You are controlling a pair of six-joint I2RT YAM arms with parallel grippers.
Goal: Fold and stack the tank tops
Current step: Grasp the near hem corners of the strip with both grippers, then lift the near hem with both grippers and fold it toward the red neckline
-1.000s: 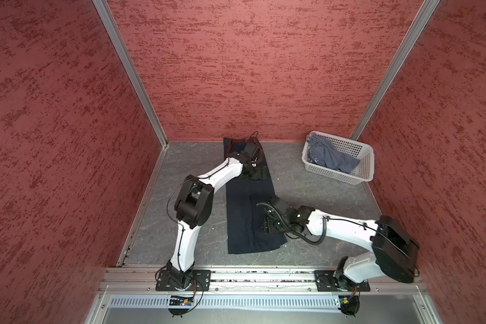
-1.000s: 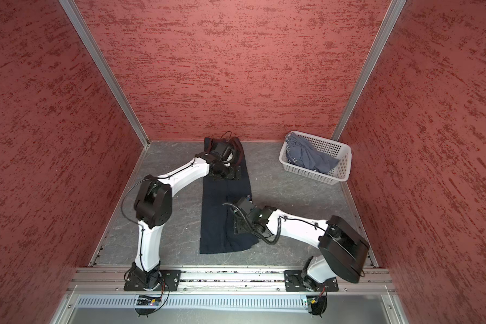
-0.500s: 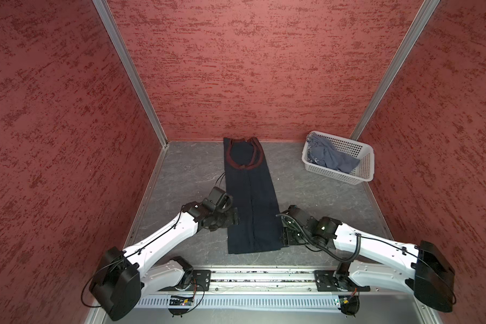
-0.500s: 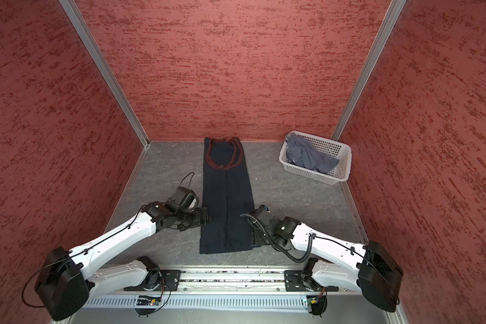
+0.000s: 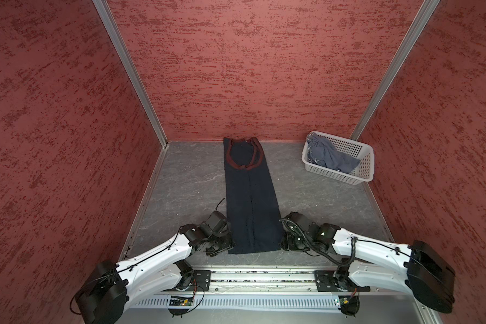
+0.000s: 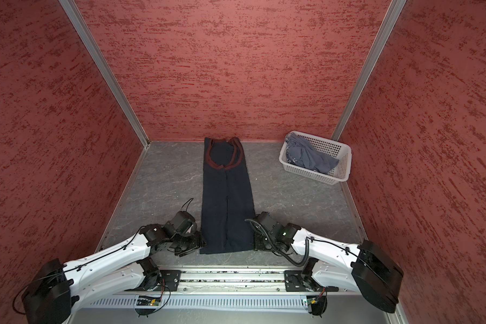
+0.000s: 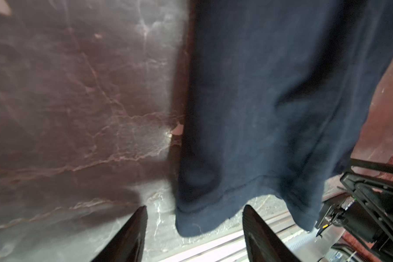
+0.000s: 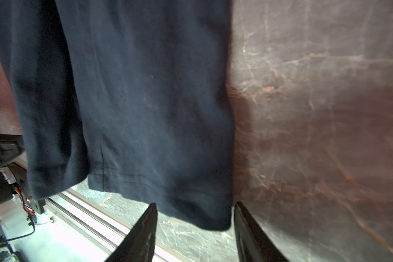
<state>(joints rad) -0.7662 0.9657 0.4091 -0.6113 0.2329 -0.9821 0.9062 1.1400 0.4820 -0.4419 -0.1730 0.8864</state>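
Observation:
The dark navy tank top (image 5: 250,202) (image 6: 226,202) lies flat as a long narrow strip, its red-trimmed neck at the back wall and its hem near the front. My left gripper (image 5: 227,246) (image 7: 195,207) sits low at the near-left hem corner, open, with the navy tank top's (image 7: 270,102) corner lying between its fingers. At the near-right hem corner my right gripper (image 5: 284,244) (image 8: 195,204) is open around the navy tank top's (image 8: 134,90) other corner. The blue-grey tank top (image 5: 331,158) (image 6: 309,157) lies crumpled in the basket.
A white perforated basket (image 5: 334,175) (image 6: 309,174) stands at the back right by the wall. Red walls close in the grey table (image 5: 185,190) on three sides. A metal rail (image 5: 264,277) with the arm bases runs along the front edge.
My left arm pulled back from the neck end to the near-left hem corner. My right gripper moved a short way to the near-right hem corner. The top now lies uncovered.

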